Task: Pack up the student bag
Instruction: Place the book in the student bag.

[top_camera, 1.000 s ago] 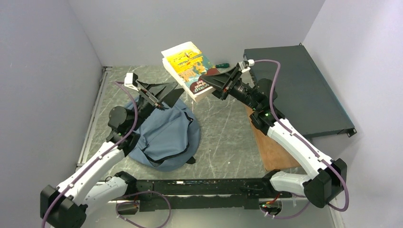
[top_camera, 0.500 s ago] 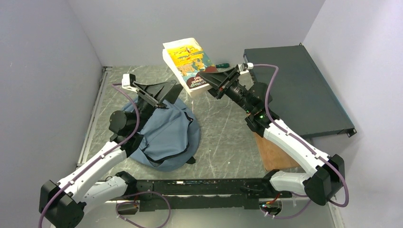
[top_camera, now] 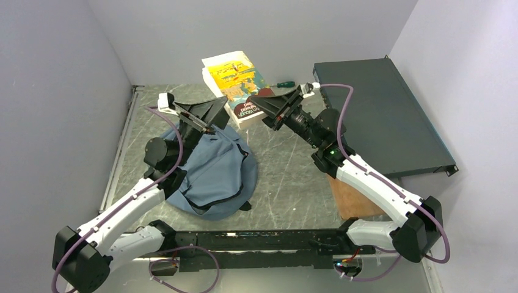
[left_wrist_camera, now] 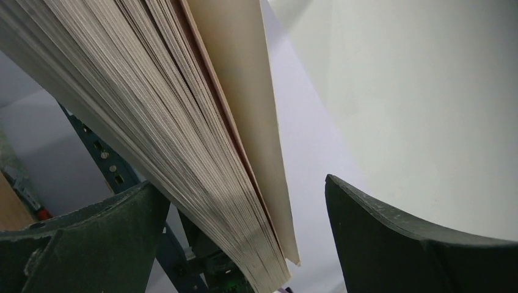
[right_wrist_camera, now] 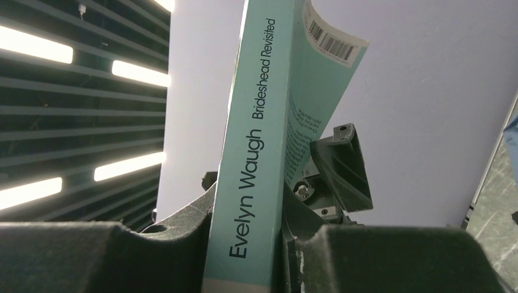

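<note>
Student bag [top_camera: 214, 174]: soft grey-blue fabric; R gripper [top_camera: 261, 104] clamps paperback [top_camera: 235, 82]; L gripper [top_camera: 217, 114] wide.

The book [top_camera: 235, 82] is between left gripper [top_camera: 218, 116] and right gripper [top_camera: 262, 108], behind the student bag [top_camera: 214, 174], left of the box [top_camera: 379, 116]

The grey marbled table [top_camera: 287, 177] carries the bag [top_camera: 214, 174] on the left and a wooden board [top_camera: 351, 198] on the right. A dark box [top_camera: 391, 122] lies behind the board. At the back is what seems a green-handled screwdriver [top_camera: 284, 83].
</note>
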